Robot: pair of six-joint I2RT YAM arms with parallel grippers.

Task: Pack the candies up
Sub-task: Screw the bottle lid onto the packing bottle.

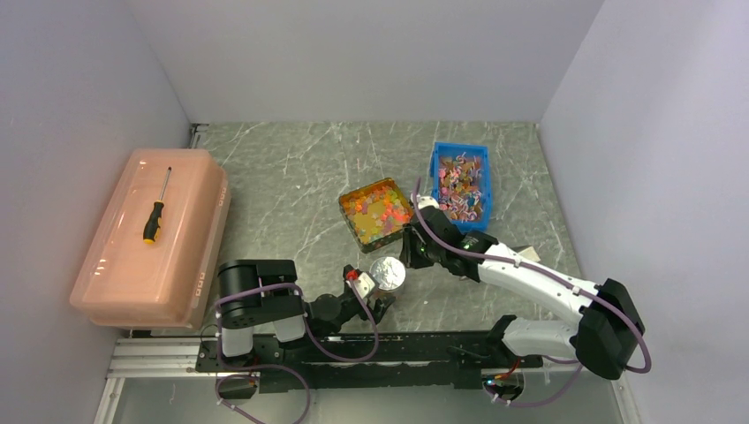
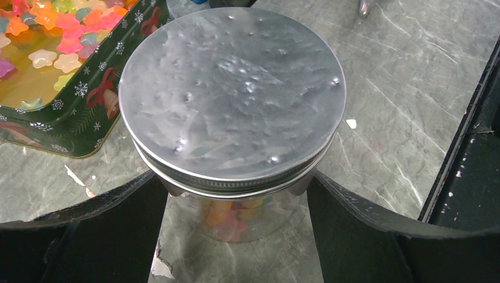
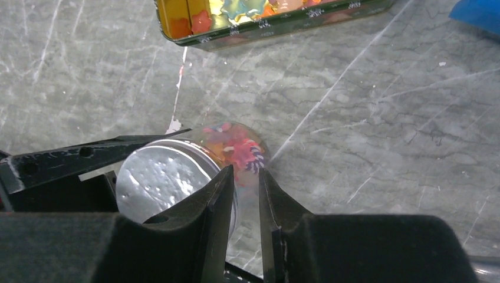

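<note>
The lidded jar [image 2: 233,118], holding candies [image 2: 227,215], is clamped by the left gripper [image 2: 236,194] beside the tin [image 2: 71,127]. The right gripper [image 3: 246,194] is nearly pressed together. Capping seems finished; release is probably called for next.

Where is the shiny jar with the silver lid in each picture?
Top external: the jar sits low in the middle, between the two arms.
Left wrist: the jar fills the middle, between the fingers.
Right wrist: the jar is lower left.
Shared landmark: the candy tin.
</note>
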